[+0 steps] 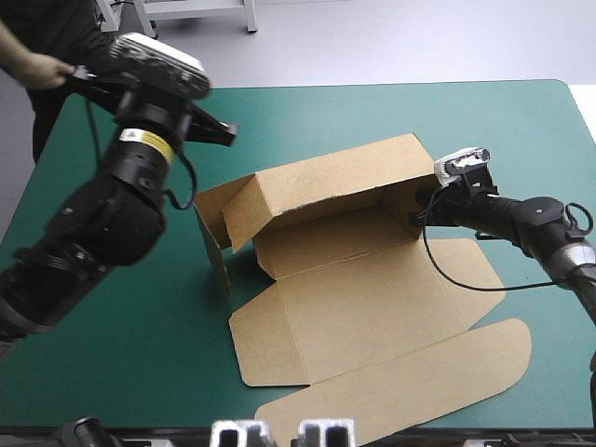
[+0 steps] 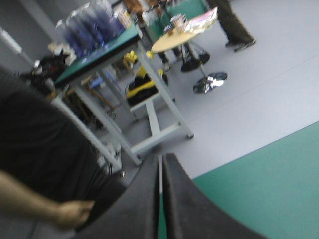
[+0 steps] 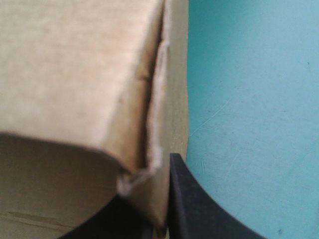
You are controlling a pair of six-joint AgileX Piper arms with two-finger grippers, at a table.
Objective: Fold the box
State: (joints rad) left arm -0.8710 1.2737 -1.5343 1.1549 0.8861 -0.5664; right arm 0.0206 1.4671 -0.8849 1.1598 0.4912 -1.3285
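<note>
Teal-green surface [image 1: 391, 112] carrying box [image 1: 326, 247] at middle: back wall [image 1: 335, 182] standing, lid [image 1: 372, 307] lying flat, reaching nearly to near edge. Right end effector [image 3: 160, 199] clamping right end wall [image 1: 402, 200], board between fingers [image 3: 199, 209]. Left end effector [image 2: 161, 159] moving fast, closed, empty, raised over far-left corner, person's hand [image 1: 42, 70] just beside it. Risks: wall creasing or tearing under skewed pull; box sliding, being held at one point; left arm striking hand. Room lying open beyond and left of box; near side being crowded.

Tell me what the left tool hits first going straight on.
Likely nothing near: the left tool points past the table over open floor; a person's hand is beside it, not ahead.
</note>
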